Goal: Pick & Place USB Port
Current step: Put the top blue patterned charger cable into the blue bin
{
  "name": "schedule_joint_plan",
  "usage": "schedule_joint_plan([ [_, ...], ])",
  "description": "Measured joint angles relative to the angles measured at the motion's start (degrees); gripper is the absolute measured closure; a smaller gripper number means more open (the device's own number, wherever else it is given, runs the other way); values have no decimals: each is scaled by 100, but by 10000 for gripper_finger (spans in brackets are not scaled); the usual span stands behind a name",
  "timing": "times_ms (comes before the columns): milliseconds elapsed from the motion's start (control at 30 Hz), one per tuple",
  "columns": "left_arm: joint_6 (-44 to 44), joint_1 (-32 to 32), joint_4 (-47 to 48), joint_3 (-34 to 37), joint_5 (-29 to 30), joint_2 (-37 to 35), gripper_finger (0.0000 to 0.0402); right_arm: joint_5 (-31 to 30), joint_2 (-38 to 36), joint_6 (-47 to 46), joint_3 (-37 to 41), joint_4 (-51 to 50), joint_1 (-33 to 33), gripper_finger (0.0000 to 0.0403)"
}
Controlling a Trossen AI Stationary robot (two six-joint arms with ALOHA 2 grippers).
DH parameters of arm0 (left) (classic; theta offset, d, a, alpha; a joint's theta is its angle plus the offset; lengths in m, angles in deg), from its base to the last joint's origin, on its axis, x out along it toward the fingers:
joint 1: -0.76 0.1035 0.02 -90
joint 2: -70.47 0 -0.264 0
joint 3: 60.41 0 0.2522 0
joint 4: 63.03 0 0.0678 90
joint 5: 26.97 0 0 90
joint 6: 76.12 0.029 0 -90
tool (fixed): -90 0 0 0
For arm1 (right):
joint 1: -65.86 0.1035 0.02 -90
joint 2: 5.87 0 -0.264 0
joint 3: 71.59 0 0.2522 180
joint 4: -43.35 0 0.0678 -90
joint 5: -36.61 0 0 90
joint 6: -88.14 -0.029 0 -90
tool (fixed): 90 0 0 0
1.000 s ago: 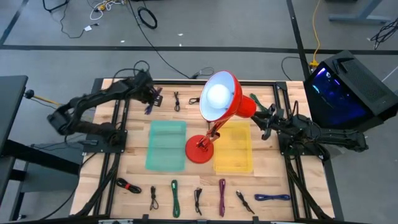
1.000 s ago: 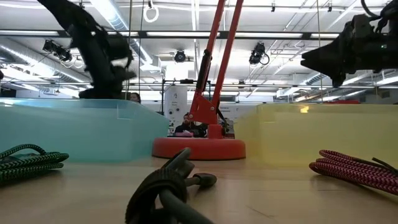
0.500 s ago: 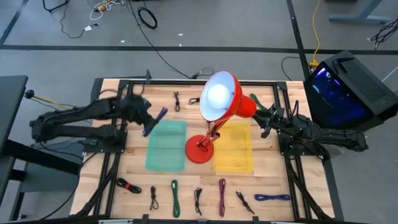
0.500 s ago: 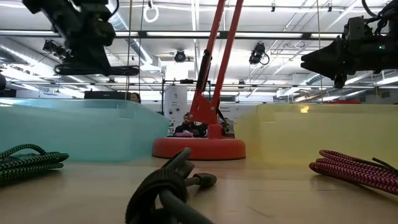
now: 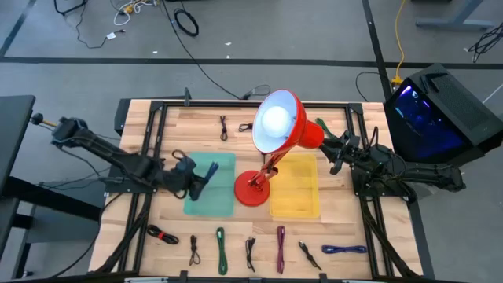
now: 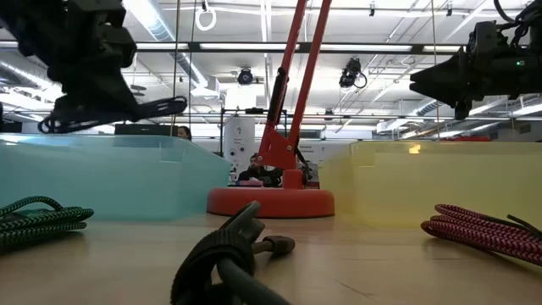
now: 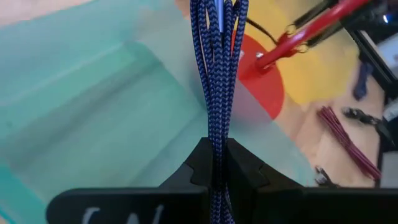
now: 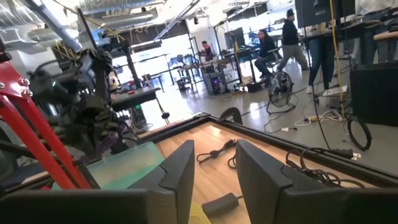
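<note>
The whole table [image 5: 236,236] is seen from straight overhead. It is viewed level at board height, close behind cables, facing the room. The left claw [image 7: 214,168] is looked past from very near, down into the teal bin [image 7: 93,112] beneath it. The right claw [image 8: 214,168] is looked past toward the room beyond. The red lamp [image 5: 271,149] is shared by all four views.

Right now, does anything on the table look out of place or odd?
Only the red desk lamp: it stands between the teal bin and yellow bin, hiding part of the table from above. The blue cable in the left gripper hangs straight over the teal bin.
</note>
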Motion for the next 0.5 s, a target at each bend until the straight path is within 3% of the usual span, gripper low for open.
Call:
schedule_joint_plan([
  [200,-859,-272,-175,91,486,536,376,-4,0,13,0,13,0,282],
  [500,-836,-202,-283,91,787,681,298,-2,0,16,0,8,1,282],
])
